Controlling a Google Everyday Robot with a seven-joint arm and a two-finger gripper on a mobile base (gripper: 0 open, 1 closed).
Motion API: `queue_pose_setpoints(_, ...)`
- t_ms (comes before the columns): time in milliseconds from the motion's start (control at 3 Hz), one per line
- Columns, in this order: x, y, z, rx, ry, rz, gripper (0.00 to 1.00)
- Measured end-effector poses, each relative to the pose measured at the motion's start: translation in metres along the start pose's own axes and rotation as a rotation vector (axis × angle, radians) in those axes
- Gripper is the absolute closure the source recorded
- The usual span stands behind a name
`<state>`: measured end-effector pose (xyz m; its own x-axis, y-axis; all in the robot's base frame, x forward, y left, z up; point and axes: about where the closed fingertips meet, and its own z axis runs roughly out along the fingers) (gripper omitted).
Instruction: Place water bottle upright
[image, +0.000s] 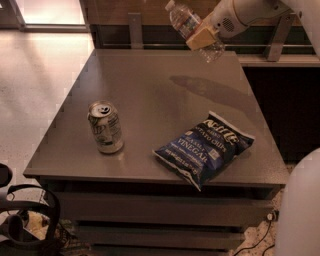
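Note:
The water bottle is a small clear ribbed plastic bottle with a white cap and a reddish-white label. It hangs in the air above the far edge of the grey table, tilted with its cap up and to the left. My gripper is shut on the water bottle's lower half, with a tan finger pad across it. The white arm reaches in from the upper right.
A silver-green soda can stands upright at the table's front left. A blue chip bag lies at the front right. A rail and counter run behind the table. Part of my white body fills the lower right.

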<state>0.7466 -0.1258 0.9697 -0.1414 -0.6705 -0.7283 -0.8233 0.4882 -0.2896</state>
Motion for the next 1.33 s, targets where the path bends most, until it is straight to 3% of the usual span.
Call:
queue_pose_setpoints(333,0.016,0.028,0.003,0.004,-0.08,0.005,1.0)
queue_pose_setpoints(667,0.021,0.033,0.009,-0.005,-0.146,0.001,1.0)
queue_pose_setpoints(1333,-0.002,0.027,0.025,-0.067,-0.318,-0.018,1.0)
